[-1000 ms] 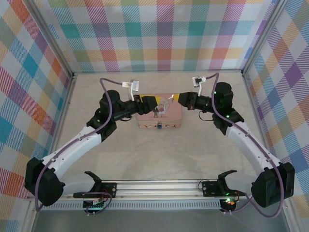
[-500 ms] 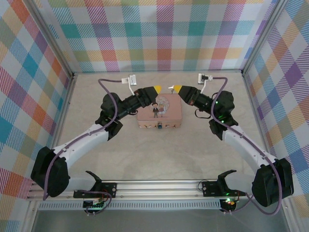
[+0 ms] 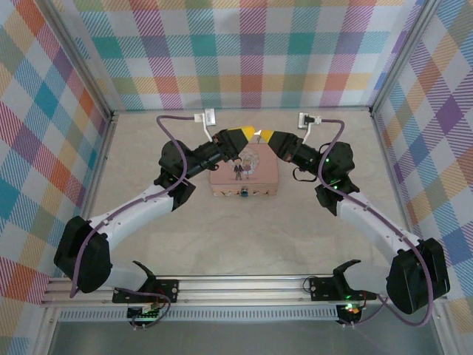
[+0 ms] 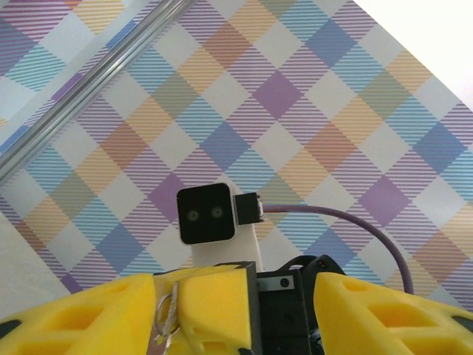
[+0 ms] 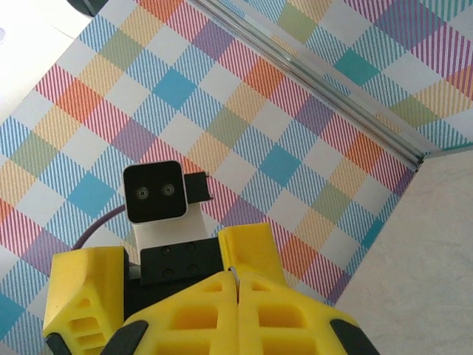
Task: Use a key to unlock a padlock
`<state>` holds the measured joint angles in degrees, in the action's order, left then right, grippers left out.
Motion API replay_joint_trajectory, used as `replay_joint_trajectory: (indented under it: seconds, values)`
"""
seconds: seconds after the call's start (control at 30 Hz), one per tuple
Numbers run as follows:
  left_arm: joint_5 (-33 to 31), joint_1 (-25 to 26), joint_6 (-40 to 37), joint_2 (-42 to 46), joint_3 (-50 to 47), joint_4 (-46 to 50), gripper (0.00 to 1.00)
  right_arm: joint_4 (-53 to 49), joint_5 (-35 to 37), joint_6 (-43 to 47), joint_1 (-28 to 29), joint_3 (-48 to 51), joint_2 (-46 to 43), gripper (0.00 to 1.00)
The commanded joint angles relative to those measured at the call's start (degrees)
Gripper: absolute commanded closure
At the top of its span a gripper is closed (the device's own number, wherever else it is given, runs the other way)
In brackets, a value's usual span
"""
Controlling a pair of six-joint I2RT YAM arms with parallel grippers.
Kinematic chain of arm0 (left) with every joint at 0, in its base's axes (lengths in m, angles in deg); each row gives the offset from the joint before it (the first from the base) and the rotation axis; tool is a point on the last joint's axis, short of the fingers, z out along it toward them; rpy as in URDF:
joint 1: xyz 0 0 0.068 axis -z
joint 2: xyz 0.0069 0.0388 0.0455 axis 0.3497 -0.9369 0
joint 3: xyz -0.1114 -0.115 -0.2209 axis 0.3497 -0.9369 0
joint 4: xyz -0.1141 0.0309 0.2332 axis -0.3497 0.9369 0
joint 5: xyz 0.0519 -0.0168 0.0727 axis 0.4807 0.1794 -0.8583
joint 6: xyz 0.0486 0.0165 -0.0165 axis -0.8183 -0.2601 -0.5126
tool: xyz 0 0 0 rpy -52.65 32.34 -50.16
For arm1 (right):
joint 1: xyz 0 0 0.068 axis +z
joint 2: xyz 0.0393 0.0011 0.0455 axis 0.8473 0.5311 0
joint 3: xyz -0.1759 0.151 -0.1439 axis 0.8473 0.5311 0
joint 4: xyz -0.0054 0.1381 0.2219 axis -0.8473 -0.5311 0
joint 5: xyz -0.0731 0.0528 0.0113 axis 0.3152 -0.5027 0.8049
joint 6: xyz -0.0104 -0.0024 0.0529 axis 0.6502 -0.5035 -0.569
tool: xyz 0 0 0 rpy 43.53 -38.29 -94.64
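**Key in the air, padlock down on the tin's near wall**

You are holding both grippers raised over the far edge of the pink tin [image 3: 264, 180], which is sitting mid-worktop [image 3: 295, 229], somewhat toward the far edge. The two tips are facing each other and almost meeting.

Your right gripper [image 3: 266, 135] is pressing its fingers together. In the right wrist view a thin sliver of pale metal is poking out of the seam between them, and I am reading that as the key. In the left wrist view the key [image 4: 164, 318] and its small wire ring are hanging just beside the right gripper's yellow tip. They are sitting in the gap between that tip and one of your left fingers [image 4: 81, 318]. Your left gripper [image 3: 250, 132] is about half open and closing, with its fingers straddling the right tip. I cannot tell whether either finger is touching the key.

The padlock [image 3: 244, 194] is sitting at the middle of the tin's near wall. It is a teal speck, too small to show its shackle or keyhole.

From either tip the padlock is lying downward and toward the near edge of the worktop, across the whole lid. Both tips are about equally far from it, but the right one is carrying the key.

The key's long axis is running roughly up and down in the left wrist picture. I cannot tell how that is lining up with the keyhole, so in my judgement you are needing to settle that alignment before bringing the key down.
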<state>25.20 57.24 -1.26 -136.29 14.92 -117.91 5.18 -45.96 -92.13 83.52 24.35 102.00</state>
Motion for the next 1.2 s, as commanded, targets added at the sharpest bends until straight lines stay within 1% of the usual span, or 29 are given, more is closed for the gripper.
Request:
replay_joint_trajectory:
  seconds: [0.0, 0.23, 0.27, 0.47, 0.6, 0.67, 0.7, 0.77, 0.8, 0.83, 0.9, 0.93, 1.0, 1.1, 1.17]
  values:
    - [1.5, 0.7, 0.0, -0.8, 1.9, -3.4, 0.45, 4.0, 0.6, -0.4, 0.6, 0.1, 0.2, 1.00]
    - [1.4, 0.9, -0.7, -1.1, 1.8, -2.2, 0.51, 5.0, 1.2, -0.1, 0.6, 0.2, -0.3, 1.00]
    - [1.5, 0.9, -0.6, -1.2, 1.7, -2.3, 0.54, 4.8, 1.3, -0.1, 0.6, 0.2, -0.3, 1.00]
    - [1.7, 0.9, -1.3, -0.9, 1.9, -1.9, 0.70, 4.0, 2.2, 0.5, 0.6, 0.7, -0.3, 1.00]
    - [1.8, 0.9, -1.9, -0.7, 2.3, -1.2, 0.92, 4.1, 2.2, 0.5, 0.7, 1.1, -0.4, 1.00]
    - [1.5, 0.9, -2.3, -0.5, 2.3, -0.4, 0.96, 3.2, 2.1, 1.0, 0.7, 1.0, -0.6, 1.00]
    - [1.3, 0.9, -2.7, -0.2, 2.3, 0.4, 1.00, 2.6, 2.0, 1.3, 0.7, 1.0, -0.8, 1.00]
    - [0.8, 0.9, -3.8, 0.5, 2.3, 2.0, 1.00, 1.6, 1.9, 1.7, 0.7, 1.4, -1.0, 0.99]
    - [0.5, 0.9, -4.5, 0.9, 2.5, 3.6, 1.00, -0.2, 1.7, 2.3, 0.7, 1.4, -1.4, 0.88]
    - [0.4, 0.9, -5.6, 1.4, 2.8, 5.8, 1.00, -2.9, 1.9, 3.4, 0.7, 1.4, -2.0, 0.75]
    - [0.1, 0.8, -7.8, 2.8, 3.3, 11.1, 1.00, -9.2, 2.5, 6.3, 0.6, 1.6, -3.6, 0.54]
    - [0.0, 0.7, -9.4, 3.7, 3.8, 15.0, 1.00, -14.2, 2.7, 8.3, 0.3, 1.1, -4.6, 0.46]
    - [-0.5, 0.3, -13.0, 5.4, 5.3, 24.3, 1.00, -24.0, 3.7, 12.0, -0.6, 0.1, -6.5, 0.37]
    - [-0.2, 0.0, -19.1, 7.3, 7.4, 37.5, 1.00, -36.6, 2.8, 19.4, -2.4, -2.2, -7.9, 0.30]
    - [0.0, -0.4, -21.6, 8.4, 8.0, 43.6, 1.00, -44.1, 1.9, 23.9, -3.2, -4.4, -7.7, 0.18]
